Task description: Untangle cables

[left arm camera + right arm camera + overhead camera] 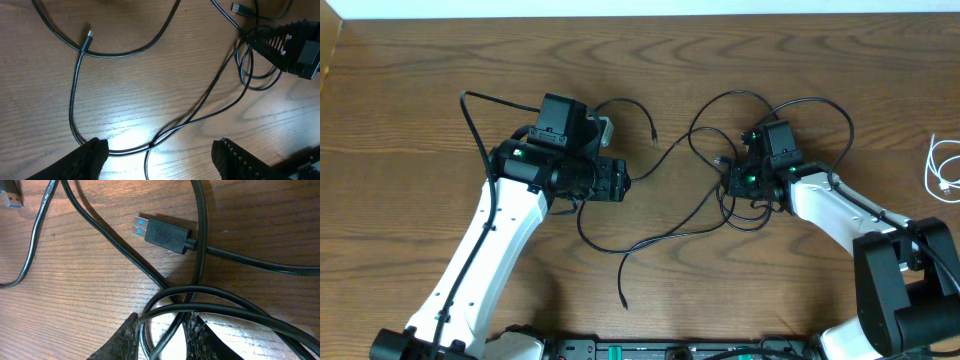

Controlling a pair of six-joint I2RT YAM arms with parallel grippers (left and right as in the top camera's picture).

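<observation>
Several thin black cables point(670, 232) lie looped and crossed on the wooden table between my arms. My left gripper point(623, 183) is wide open, high over two crossing strands point(150, 146) that run between its fingers point(157, 157). My right gripper point(732, 185) sits on the tangle's right knot. In the right wrist view its fingers point(160, 335) are narrowly apart and straddle crossing strands point(200, 287), with table showing between them. A black USB plug point(162, 234) lies just ahead. A white cable point(942, 168) lies coiled at the far right.
A small plug end point(87, 36) lies on the wood ahead of the left gripper, and another USB plug point(240, 8) beside the right gripper point(287, 45). A loose cable end point(623, 298) points toward the front edge. A grey block point(603, 128) sits by the left wrist.
</observation>
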